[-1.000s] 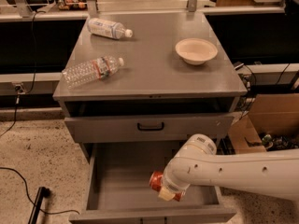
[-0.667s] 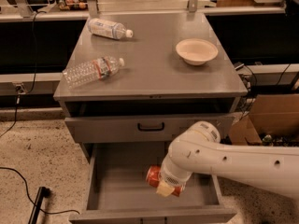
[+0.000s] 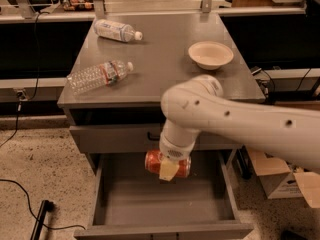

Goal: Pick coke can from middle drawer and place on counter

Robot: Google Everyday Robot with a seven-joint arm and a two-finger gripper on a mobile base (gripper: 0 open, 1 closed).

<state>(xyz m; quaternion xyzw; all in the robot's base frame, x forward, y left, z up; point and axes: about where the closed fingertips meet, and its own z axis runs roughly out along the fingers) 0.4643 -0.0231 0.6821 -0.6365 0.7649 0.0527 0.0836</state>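
Note:
The coke can is red, lying sideways in my gripper, lifted above the floor of the open middle drawer. The gripper hangs from the white arm that reaches in from the right, its cream fingers closed across the can. The can sits just below the closed grey drawer front with the black handle. The counter is the grey cabinet top behind and above the gripper.
On the counter lie two clear plastic bottles at left and a beige bowl at right. A cardboard box stands on the floor at right. A black cable runs over the floor at left.
The arm has risen and swung left, lifting the coke can up from low in the drawer to just under the upper drawer front.

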